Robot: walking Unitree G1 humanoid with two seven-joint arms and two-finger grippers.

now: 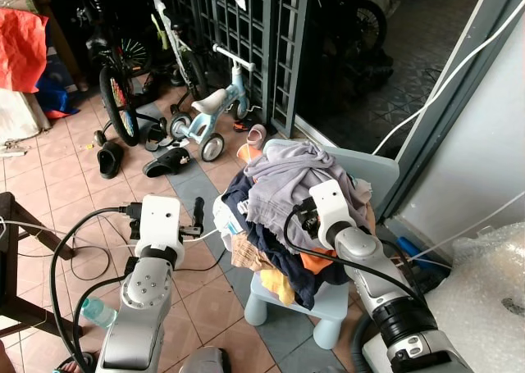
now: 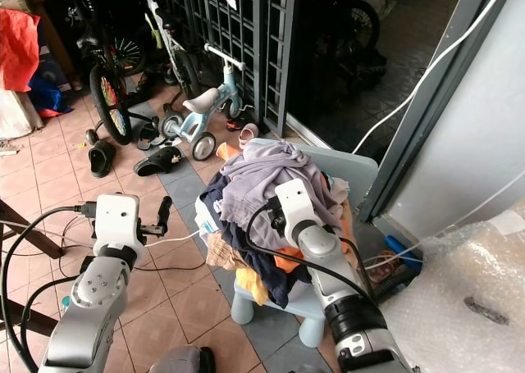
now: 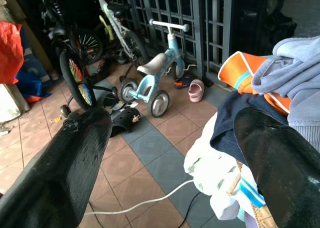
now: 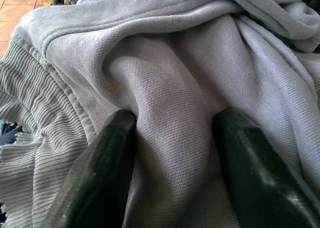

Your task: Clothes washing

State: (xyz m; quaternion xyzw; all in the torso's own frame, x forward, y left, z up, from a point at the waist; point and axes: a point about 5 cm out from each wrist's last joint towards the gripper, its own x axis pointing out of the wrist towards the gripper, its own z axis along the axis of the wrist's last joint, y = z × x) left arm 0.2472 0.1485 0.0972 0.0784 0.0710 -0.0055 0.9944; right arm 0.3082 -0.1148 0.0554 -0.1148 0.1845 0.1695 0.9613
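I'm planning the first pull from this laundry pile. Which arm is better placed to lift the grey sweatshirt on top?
Right. The right end effector already presses into the grey sweatshirt, a fold bunched between its open fingers. The left end effector hangs open beside the pile, over the floor tiles.

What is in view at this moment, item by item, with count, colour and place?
Clothes pile: one, mixed colours, heaped on the chair.
Sweatshirt: one, grey-lilac, atop the pile.
Chair: one, pale blue, under the pile.
Balance bike: one, light blue, by the gate.
Bicycles: two, one black and one white, beside the balance bike.
Sandals: black, on the tiled floor.
Bottle: one, clear, on the floor.
Left gripper: open, beside the pile.
Right gripper: open, fingers pressed into the sweatshirt around a fold.
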